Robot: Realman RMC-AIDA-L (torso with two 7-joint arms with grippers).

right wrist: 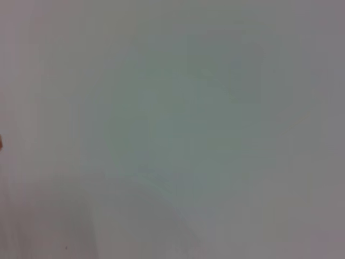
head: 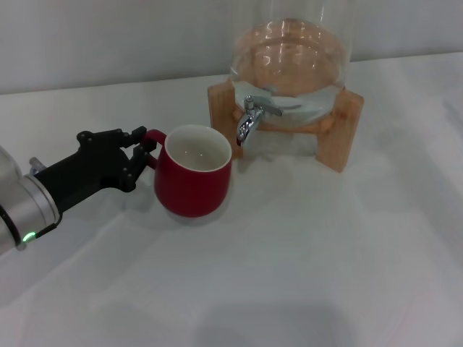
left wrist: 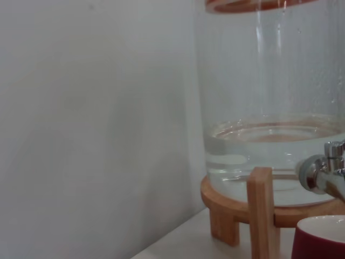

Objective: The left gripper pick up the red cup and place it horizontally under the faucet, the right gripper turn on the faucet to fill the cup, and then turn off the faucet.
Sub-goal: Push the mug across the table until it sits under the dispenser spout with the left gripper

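Observation:
The red cup (head: 194, 181) is held upright just above the white table, its white inside showing, its rim just left of and below the faucet (head: 251, 117) spout. My left gripper (head: 142, 153) comes in from the left and its black fingers are closed on the cup's loop handle. The left wrist view shows the cup's rim (left wrist: 321, 237) at the lower corner and the chrome faucet (left wrist: 325, 172) close above it. The right gripper is out of view; the right wrist view shows only a blank pale surface.
The clear glass dispenser (head: 293, 61), partly filled with water, sits in a wooden stand (head: 340, 141) at the back centre; it also shows in the left wrist view (left wrist: 269, 108). White table (head: 304, 275) stretches in front and to the right.

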